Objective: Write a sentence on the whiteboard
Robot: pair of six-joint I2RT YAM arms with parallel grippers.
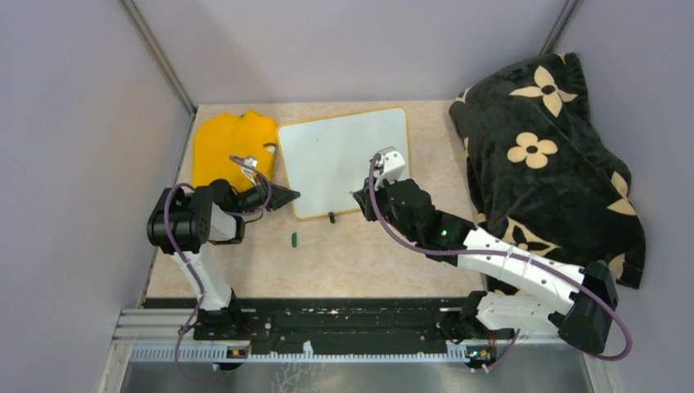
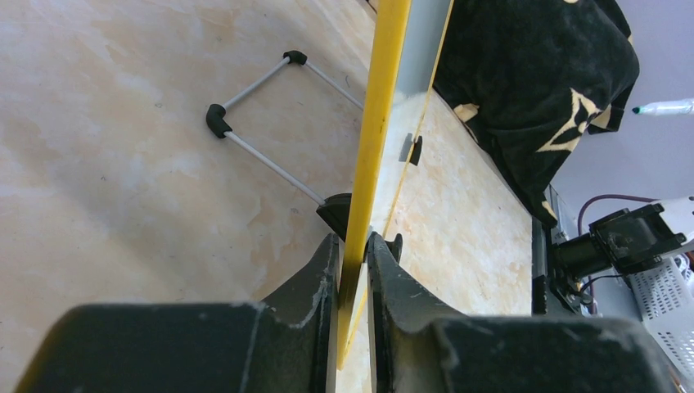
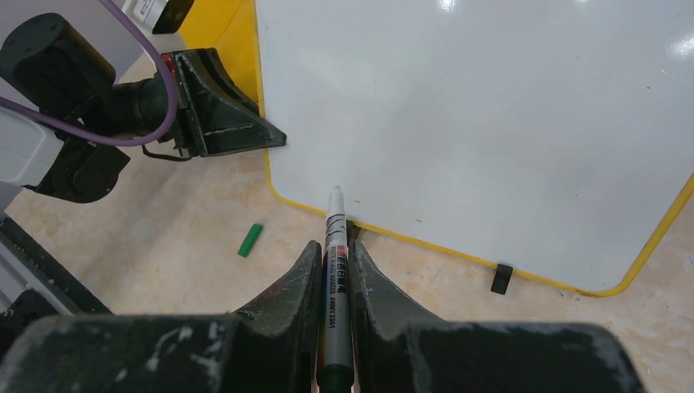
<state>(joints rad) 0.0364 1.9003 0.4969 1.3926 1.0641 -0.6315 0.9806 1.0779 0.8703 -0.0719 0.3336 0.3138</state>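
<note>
The whiteboard (image 1: 344, 155) lies toward the back of the tabletop (image 1: 368, 254), its glossy white face up and yellow-looking frame all round. The left gripper (image 2: 353, 246) is clamped narrowly on the frame at the board's near-left corner. The right gripper (image 3: 334, 250) hangs over the board's near part, closed around a marker (image 3: 335, 221) whose tip is over the white face there. A green cap (image 1: 293, 239) lies on the tabletop near that corner. A yellow cloth (image 1: 225, 143) sits beside the board's left edge, and a black flowered blanket (image 1: 548, 155) is heaped to the right.
</note>
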